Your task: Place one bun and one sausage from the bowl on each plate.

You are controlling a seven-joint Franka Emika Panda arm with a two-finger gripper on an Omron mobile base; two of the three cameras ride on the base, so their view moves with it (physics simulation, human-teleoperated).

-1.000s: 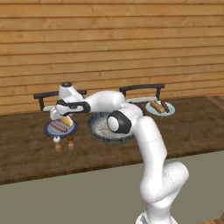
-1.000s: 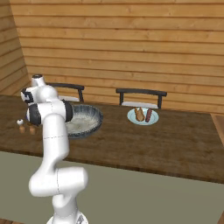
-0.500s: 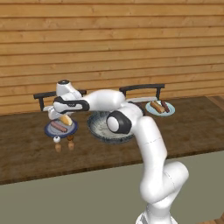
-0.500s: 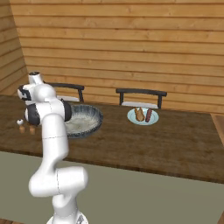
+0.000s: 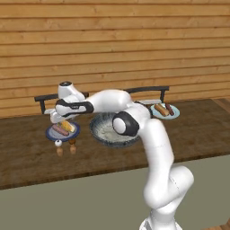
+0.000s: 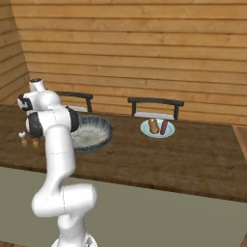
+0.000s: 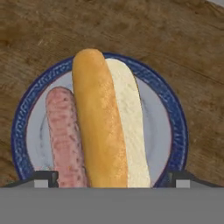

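My gripper (image 7: 112, 177): hangs above the left plate and looks straight down on it. My two dark fingertips (image 7: 46, 178) stand far apart, one at each side of the plate, with nothing between them. The fingers are spread and grip nothing.

Left plate (image 7: 170, 127): a small round plate with a blue patterned rim, flat on the dark wooden table (image 5: 27, 148). In the left base view it sits just under my hand, left of the bowl (image 5: 114, 130).

Bun on the left plate (image 7: 107, 118): a long split bun, golden crust on one side and pale cut face on the other, lying across the middle of the plate.

Sausage on the left plate (image 7: 65, 135): pinkish brown, lying alongside the bun and touching its crust side.

Bowl: large, round and shallow, dark patterned rim, pale speckled inside. It stands on the table between the two plates; my forearm partly covers it in the left base view.

Right plate (image 6: 157, 128): well apart from the bowl, near the far edge of the table, in front of a dark chair back (image 6: 155, 102). It carries a bun (image 6: 153, 126) and a sausage (image 6: 164, 127) side by side.

Shakers (image 5: 65, 146): two small ones stand on the table just in front of the left plate.

Backdrop: a wall of wooden planks (image 5: 134, 40).
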